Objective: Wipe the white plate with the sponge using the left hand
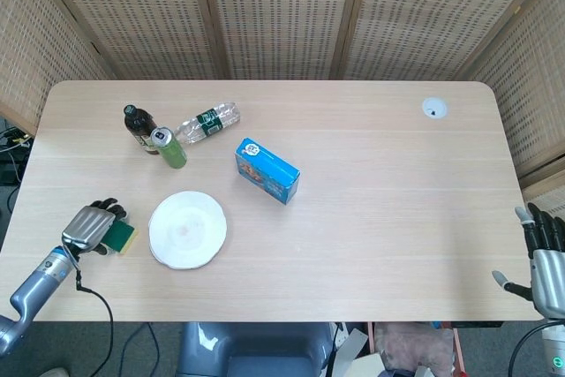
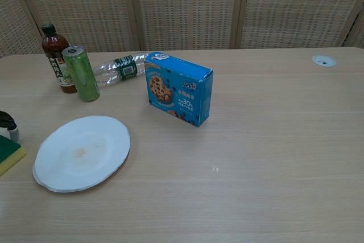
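The white plate (image 1: 187, 229) lies at the front left of the table, with a faint brownish stain in its middle (image 2: 81, 152). Just to its left is the green and yellow sponge (image 1: 122, 237) (image 2: 9, 155), flat on the table. My left hand (image 1: 92, 227) lies over the sponge's left part, its dark fingers curled over the far edge. Only a fingertip (image 2: 7, 122) shows in the chest view. Whether the hand grips the sponge is not clear. My right hand (image 1: 543, 258) hangs off the table's front right corner, fingers apart and empty.
Behind the plate stand a dark sauce bottle (image 1: 139, 128) and a green can (image 1: 168, 147), with a clear water bottle (image 1: 208, 121) lying on its side. A blue cookie box (image 1: 266, 170) stands right of the plate. A white cable port (image 1: 433, 109) is at far right.
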